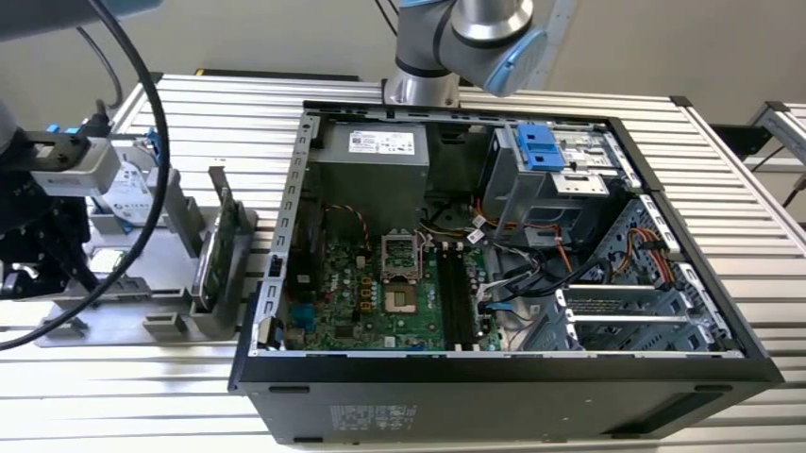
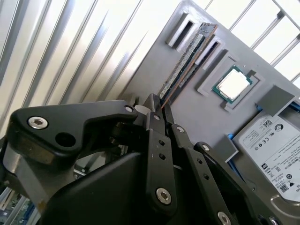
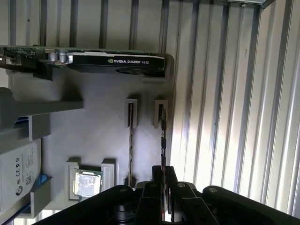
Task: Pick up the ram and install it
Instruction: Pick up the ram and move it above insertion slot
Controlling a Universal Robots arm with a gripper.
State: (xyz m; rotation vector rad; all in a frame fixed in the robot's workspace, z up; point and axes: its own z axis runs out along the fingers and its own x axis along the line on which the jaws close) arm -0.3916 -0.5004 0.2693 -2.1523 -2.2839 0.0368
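The ram (image 2: pixel 187 61) is a thin stick held on edge by my gripper above the grey holder plate (image 2: pixel 197 117). In both wrist views it runs straight in between my fingertips. My gripper (image 2: pixel 157 104) hangs over its near end, the two black fingers (image 2: pixel 152 126) drawn close on either side of the stick. In the first wrist view the ram (image 3: pixel 162 136) is lifted out of its slot and meets my gripper (image 3: pixel 164 171) at the holder plate's (image 3: pixel 93 122) edge. The motherboard's ram slots (image 1: pixel 456 293) lie inside the open computer case (image 1: pixel 504 368).
On the holder there are also a processor chip (image 2: pixel 233 84), a silver hard drive (image 2: pixel 272 140) and a graphics card (image 3: pixel 93 61) standing on edge. A second narrow slot (image 3: pixel 130 140) lies beside the ram. The arm (image 1: pixel 466 38) rises behind the case on a ribbed metal table (image 1: pixel 730 189).
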